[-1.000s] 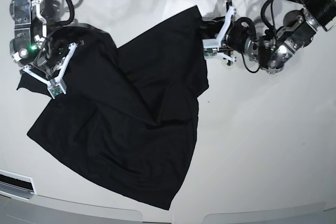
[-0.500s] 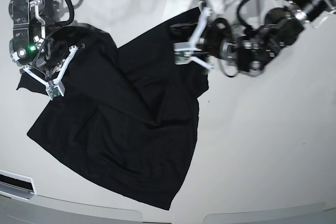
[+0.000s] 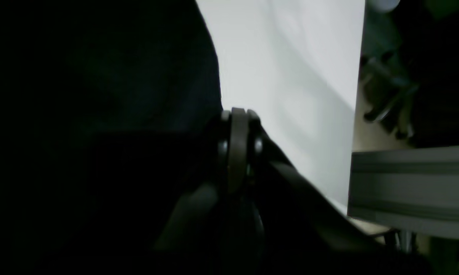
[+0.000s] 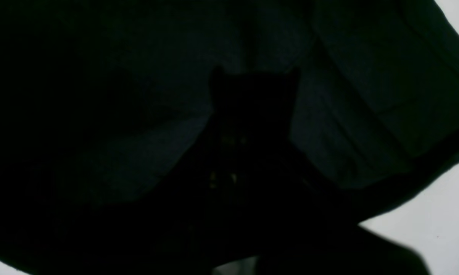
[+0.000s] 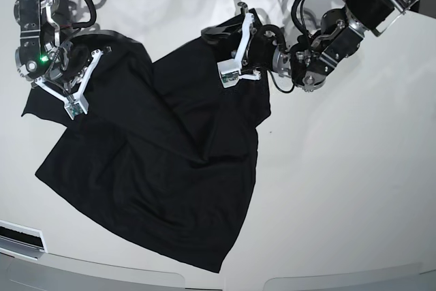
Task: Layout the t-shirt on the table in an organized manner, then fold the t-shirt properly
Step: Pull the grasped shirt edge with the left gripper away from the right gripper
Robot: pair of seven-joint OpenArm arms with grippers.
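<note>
Shirt (image 5: 163, 161) lies crumpled on table (image 5: 340, 182), centre-left of frame. Left claw (image 5: 228, 76) is shut over its upper edge; right claw (image 5: 73, 103) is shut above cloth at upper left. Best approach, prob.: pull corners apart evenly, low, w/o jerking.

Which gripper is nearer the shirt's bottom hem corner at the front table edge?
Right. The right gripper is above the t-shirt's upper left part; the left gripper is at its far top edge, farther from that corner.
</note>
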